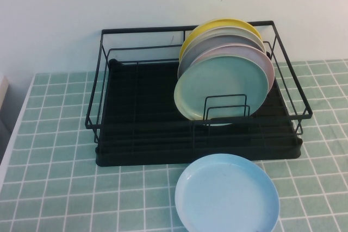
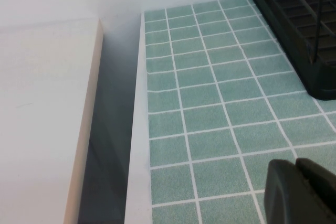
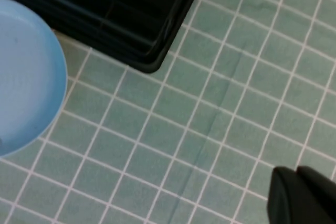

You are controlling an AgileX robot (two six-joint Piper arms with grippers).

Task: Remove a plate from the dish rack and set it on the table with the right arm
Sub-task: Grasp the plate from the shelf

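Observation:
The black wire dish rack [image 1: 136, 129] stands at the back of the tiled table [image 1: 54, 177]. The pale mint-green plate [image 1: 223, 93] leans upright at the front of a row of plates in the rack's right half. Neither arm shows in the high view. My right gripper [image 3: 295, 174] is shut and empty above bare tiles, off the rack's corner [image 3: 152, 51]. My left gripper [image 2: 295, 165] is shut and empty over tiles near the table's left edge, with the rack's end [image 2: 299, 30] beyond it.
A sky-blue plate [image 1: 227, 195] lies flat on the table in front of the rack; it also shows in the right wrist view [image 3: 26, 77]. Pink [image 1: 265, 61], grey [image 1: 217, 44] and yellow [image 1: 217, 25] plates stand behind the mint one. A white counter [image 2: 42, 119] lies beyond the table's left edge.

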